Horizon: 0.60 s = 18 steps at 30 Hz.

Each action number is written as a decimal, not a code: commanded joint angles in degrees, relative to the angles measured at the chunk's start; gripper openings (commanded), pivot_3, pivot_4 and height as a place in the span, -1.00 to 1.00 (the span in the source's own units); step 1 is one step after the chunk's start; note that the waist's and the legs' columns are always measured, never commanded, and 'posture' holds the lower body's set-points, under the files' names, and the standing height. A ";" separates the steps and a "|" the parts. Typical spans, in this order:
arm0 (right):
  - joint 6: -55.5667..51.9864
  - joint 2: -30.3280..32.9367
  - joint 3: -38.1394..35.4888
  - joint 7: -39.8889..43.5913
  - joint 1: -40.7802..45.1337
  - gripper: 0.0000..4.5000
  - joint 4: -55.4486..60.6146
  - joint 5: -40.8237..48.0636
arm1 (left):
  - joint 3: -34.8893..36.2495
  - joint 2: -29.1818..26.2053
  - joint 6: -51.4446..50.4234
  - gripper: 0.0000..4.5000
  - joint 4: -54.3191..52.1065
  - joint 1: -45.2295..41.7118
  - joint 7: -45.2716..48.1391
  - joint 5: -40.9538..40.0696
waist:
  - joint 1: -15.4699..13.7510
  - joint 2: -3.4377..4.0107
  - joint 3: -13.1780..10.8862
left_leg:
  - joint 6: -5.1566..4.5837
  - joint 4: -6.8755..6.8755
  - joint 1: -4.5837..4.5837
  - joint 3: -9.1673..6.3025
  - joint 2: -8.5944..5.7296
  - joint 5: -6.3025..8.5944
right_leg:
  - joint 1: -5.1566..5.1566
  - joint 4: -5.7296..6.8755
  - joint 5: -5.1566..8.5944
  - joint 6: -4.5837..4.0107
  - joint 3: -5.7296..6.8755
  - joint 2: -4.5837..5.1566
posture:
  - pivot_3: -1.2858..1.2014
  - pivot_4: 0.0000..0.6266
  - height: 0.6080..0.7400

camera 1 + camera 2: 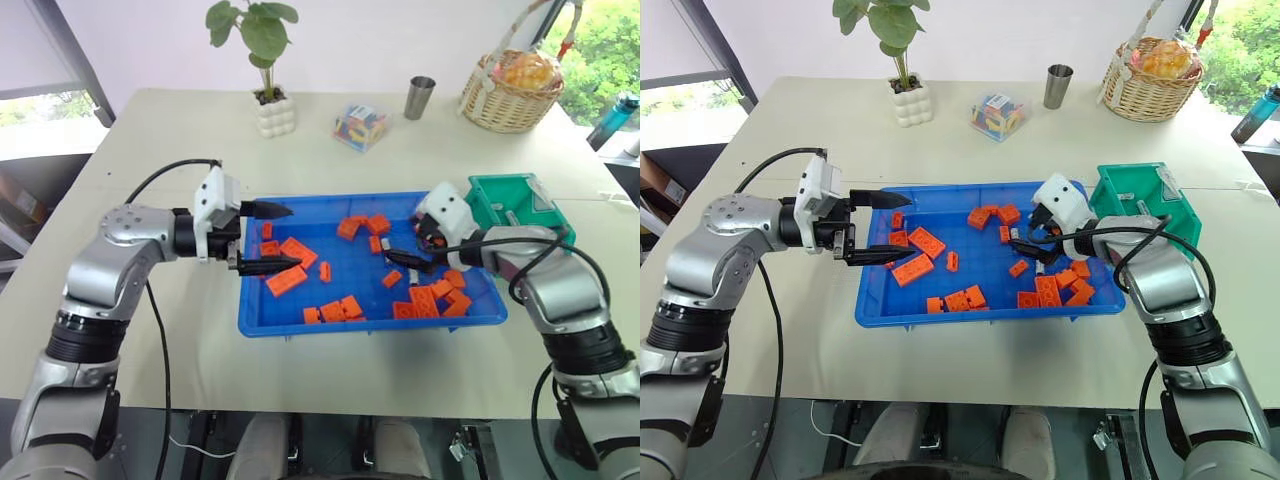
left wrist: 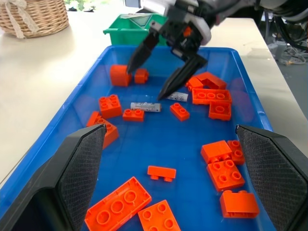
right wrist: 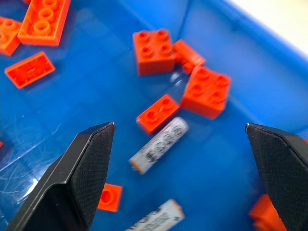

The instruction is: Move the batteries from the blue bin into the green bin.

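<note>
The blue bin (image 1: pixel 370 326) lies mid-table, strewn with orange bricks. Two silver-grey batteries (image 3: pixel 159 145) (image 3: pixel 156 219) lie on its floor among the bricks; the left wrist view shows them as well (image 2: pixel 145 106) (image 2: pixel 178 96). My right gripper (image 1: pixel 405 257) is open and reaches down into the bin's right part, with its fingertips (image 2: pixel 163 92) spread just above the batteries and nothing between them. At the bin's left end, my left gripper (image 1: pixel 268 237) hovers open and empty, pointing right. The green bin (image 1: pixel 500 190) stands at the blue bin's far right corner, behind my right wrist.
Several orange bricks (image 1: pixel 287 280) are scattered through the blue bin. At the back of the table stand a potted plant (image 1: pixel 272 110), a clear box of colourful pieces (image 1: pixel 360 125), a metal cup (image 1: pixel 419 97) and a wicker basket (image 1: pixel 512 90).
</note>
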<state>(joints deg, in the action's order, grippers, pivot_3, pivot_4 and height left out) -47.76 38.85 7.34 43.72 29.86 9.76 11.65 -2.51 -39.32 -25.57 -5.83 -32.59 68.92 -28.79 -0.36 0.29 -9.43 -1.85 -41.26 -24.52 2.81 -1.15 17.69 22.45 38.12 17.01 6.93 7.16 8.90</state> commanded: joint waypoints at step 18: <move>-0.47 -2.90 -1.80 -2.82 -0.28 -0.94 -1.13 0.78 | 1.21 0.25 1.02 1.00 -0.21 -0.96 -0.31 -0.42 | 0.02 0.00 0.00 | 0.00 0.00 0.01 0.00 0.01 0.00 | 0.00 0.00 0.00 0.00 0.00 -0.02 | 0.03 -0.52 -0.01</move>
<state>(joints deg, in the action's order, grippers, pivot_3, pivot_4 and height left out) -47.81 35.87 8.54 41.18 28.55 5.75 11.09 -2.52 -39.13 -25.48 -5.59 -33.46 68.56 -28.79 -0.34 0.29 -9.43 -1.85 -41.26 -24.52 2.81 -1.14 17.69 22.46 38.12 17.01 6.93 7.16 8.89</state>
